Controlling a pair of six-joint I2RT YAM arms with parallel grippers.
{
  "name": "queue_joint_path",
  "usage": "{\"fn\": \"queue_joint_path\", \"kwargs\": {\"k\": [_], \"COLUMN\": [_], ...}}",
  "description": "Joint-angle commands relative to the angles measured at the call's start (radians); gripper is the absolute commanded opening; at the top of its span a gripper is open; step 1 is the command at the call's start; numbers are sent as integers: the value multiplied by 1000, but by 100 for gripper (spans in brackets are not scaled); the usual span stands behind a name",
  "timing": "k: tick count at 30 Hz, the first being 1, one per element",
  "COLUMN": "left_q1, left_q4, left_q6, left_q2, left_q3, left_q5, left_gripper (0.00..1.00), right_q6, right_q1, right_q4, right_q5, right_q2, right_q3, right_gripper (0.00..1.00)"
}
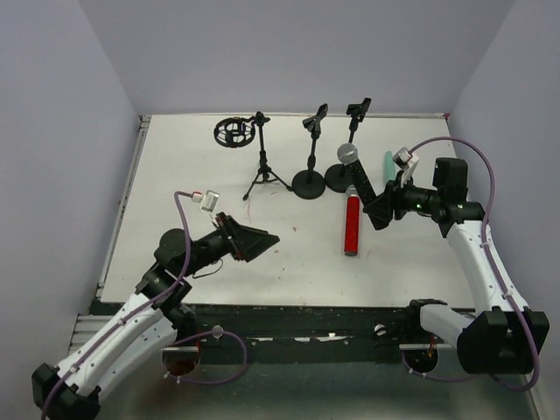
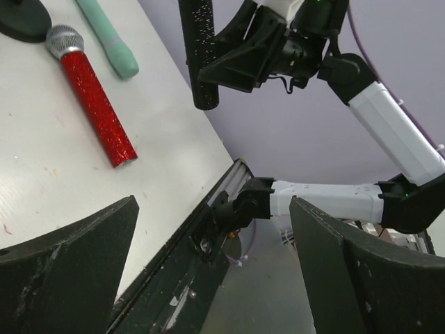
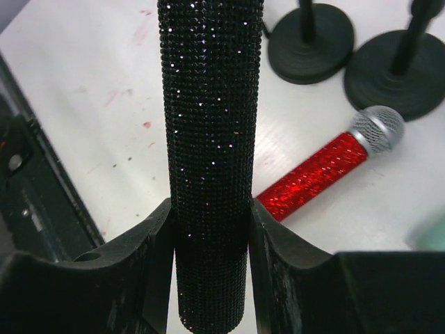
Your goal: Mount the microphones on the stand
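My right gripper (image 1: 378, 210) is shut on the lower body of the black glitter microphone (image 1: 360, 179), holding it above the table with its silver mesh head (image 1: 349, 154) near the right round-base stand (image 1: 343, 178). In the right wrist view the black body (image 3: 208, 125) sits clamped between both fingers (image 3: 139, 257). The red microphone (image 1: 352, 226) lies flat on the table below it and shows in the left wrist view (image 2: 90, 104). The mint-green microphone (image 1: 388, 163) lies just behind the right gripper. My left gripper (image 1: 261, 240) is open and empty at the front left.
A second round-base stand (image 1: 309, 182) with a clip (image 1: 317, 116) stands beside the right one, whose clip (image 1: 357, 108) is at the back. A tripod stand (image 1: 264, 171) with a round shock mount (image 1: 233, 132) is left of them. Walls enclose the table on three sides.
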State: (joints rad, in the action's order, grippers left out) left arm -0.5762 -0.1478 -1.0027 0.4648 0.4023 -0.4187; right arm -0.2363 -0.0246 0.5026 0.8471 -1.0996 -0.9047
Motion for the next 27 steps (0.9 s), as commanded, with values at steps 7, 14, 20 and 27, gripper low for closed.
{"fn": "queue_joint_path", "kwargs": {"k": [7, 14, 20, 27], "left_q1": [-260, -330, -378, -386], "left_q4": [-334, -453, -450, -411], "left_q6": [73, 121, 196, 223], "left_q2": [469, 704, 851, 943], "left_q3": [214, 363, 480, 569], "left_q5": [239, 271, 311, 320], "left_gripper": [98, 97, 87, 74], "right_q6": [-233, -293, -305, -333], "right_q1": [2, 6, 9, 12], "right_q4": [168, 217, 237, 264], "right_q5": [365, 417, 440, 451], "right_q2": [37, 30, 27, 20], "right_q3": [29, 23, 21, 13], "right_gripper": [10, 11, 11, 11]}}
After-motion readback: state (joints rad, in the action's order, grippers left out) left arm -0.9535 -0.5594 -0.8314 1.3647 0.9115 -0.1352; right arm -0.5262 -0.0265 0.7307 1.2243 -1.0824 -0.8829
